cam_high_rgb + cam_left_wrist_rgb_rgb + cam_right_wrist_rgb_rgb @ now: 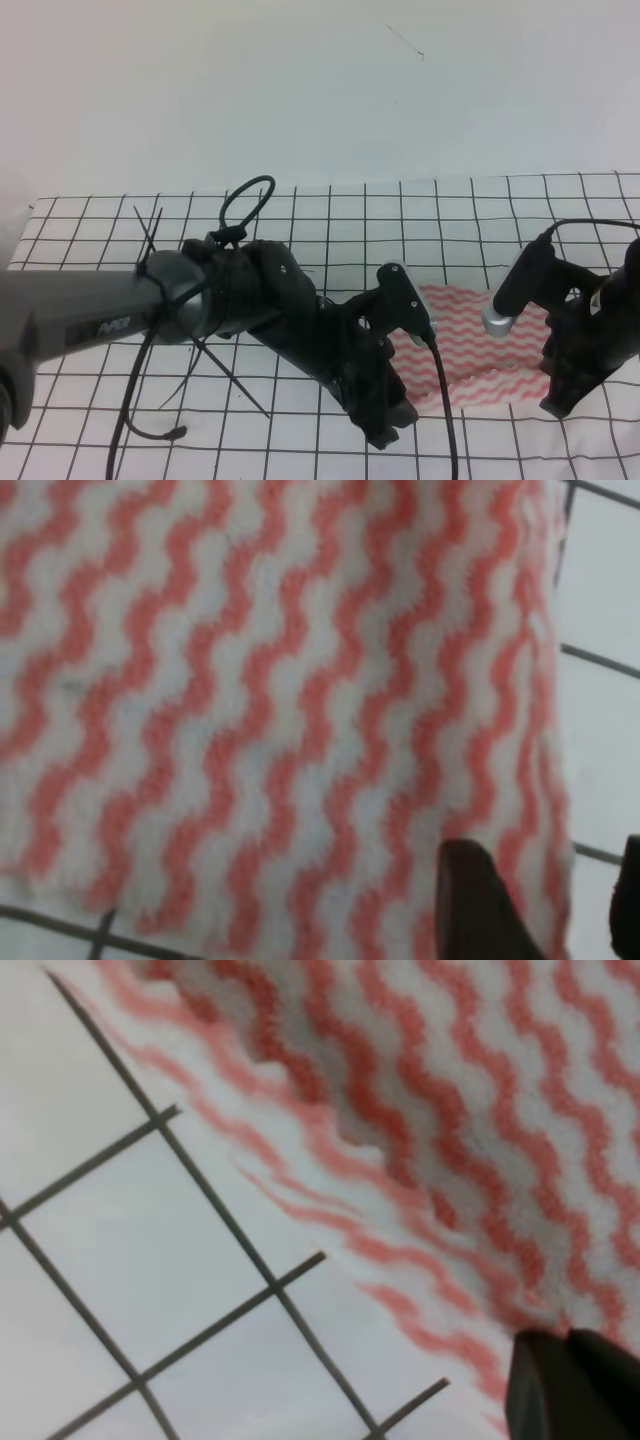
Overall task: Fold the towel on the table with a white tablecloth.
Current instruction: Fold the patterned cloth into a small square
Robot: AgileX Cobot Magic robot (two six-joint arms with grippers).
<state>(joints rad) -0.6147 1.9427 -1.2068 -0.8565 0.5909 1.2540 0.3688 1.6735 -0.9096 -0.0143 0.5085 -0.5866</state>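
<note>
A plain pale wall (300, 90) rises behind, evenly lit.

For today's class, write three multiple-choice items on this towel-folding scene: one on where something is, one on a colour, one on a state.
1. Where does the towel lie in the exterior high view?
A. Between the two arms, right of centre
B. At the far left edge
C. Against the back wall

2. What colour are the towel's wavy stripes?
A. Blue and white
B. Pink-red and white
C. Green and yellow

3. What state is the towel in?
A. Rolled into a tube
B. Hanging off the table's edge
C. Lying on the white tablecloth, with a raised ripple near its front edge

Answers: 1 A, it shows between the left end effector and the right arm. 2 B, both wrist views show those stripes. 3 C, grid cloth surrounds it.
</note>
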